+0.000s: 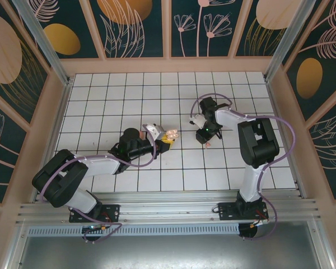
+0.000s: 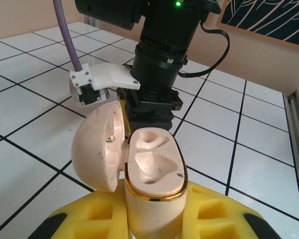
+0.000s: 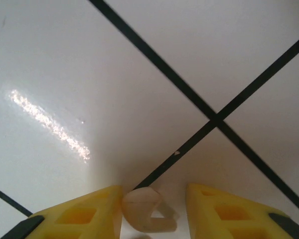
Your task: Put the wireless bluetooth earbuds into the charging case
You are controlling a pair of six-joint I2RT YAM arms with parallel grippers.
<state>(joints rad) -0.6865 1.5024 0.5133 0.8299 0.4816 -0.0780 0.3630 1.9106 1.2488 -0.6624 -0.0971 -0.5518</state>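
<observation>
My left gripper point(image 2: 154, 211) is shut on the pale beige charging case point(image 2: 157, 174), its yellow fingers point(image 2: 84, 219) on both sides of the base. The case stands upright with its lid point(image 2: 97, 147) swung open to the left, and both moulded sockets are empty. In the top view the case point(image 1: 170, 135) sits mid-table. My right gripper point(image 3: 154, 209) points down at the tile, open around one pale beige earbud point(image 3: 143, 211). That bud lies on the floor, touching the left finger, with a gap to the right finger point(image 3: 224, 211). From above, the right gripper point(image 1: 204, 136) is just right of the case.
White tiled floor point(image 1: 129, 95) with black grid lines, walled by patterned panels. The right arm's wrist point(image 2: 157, 64) stands close behind the open case in the left wrist view. A metal rail point(image 1: 168, 210) runs along the near edge.
</observation>
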